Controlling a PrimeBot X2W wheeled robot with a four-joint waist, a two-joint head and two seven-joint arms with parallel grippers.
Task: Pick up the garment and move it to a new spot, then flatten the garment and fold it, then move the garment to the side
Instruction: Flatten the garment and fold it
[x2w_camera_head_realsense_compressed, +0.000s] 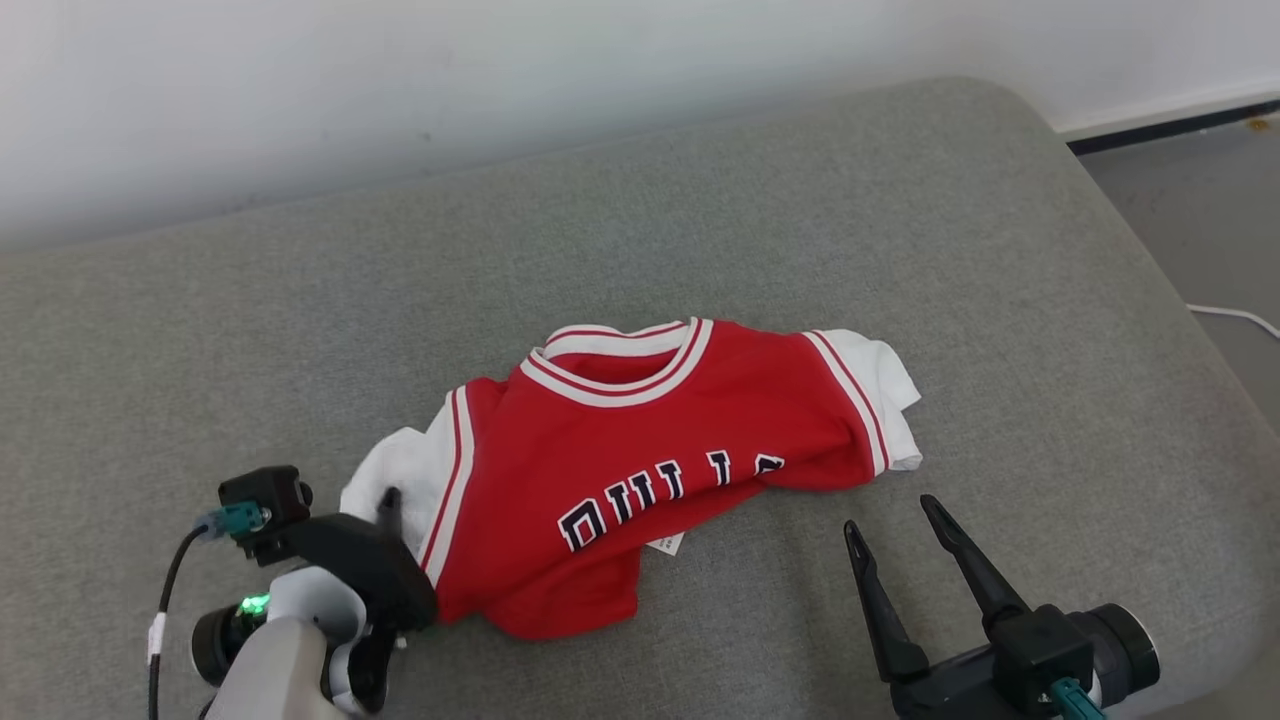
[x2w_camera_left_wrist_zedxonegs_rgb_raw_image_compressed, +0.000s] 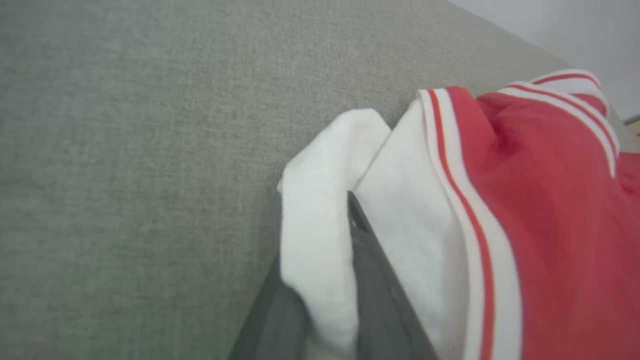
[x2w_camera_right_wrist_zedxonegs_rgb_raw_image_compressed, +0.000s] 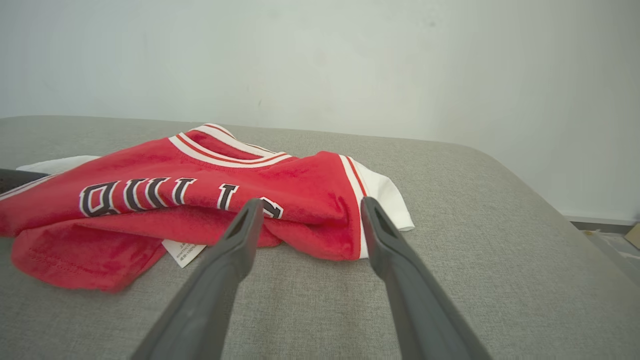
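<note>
Pickup step: left hand (x2w_camera_left_wrist_zedxonegs_rgb_raw_image_compressed: 320, 200) looks clenched on white sleeve (x2w_camera_left_wrist_zedxonegs_rgb_raw_image_compressed: 320, 150) of shirt (x2w_camera_head_realsense_compressed: 640, 450); right hand (x2w_camera_head_realsense_compressed: 888, 515) released, should grab other sleeve (x2w_camera_head_realsense_compressed: 890, 400) next

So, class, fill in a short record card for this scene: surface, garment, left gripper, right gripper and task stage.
surface: grey cushion, white wall behind
garment: red jersey, crumpled, lying on the cushion
left gripper: closed on the jersey's white sleeve
right gripper: open, just short of the jersey
task stage: jersey not yet lifted
</note>
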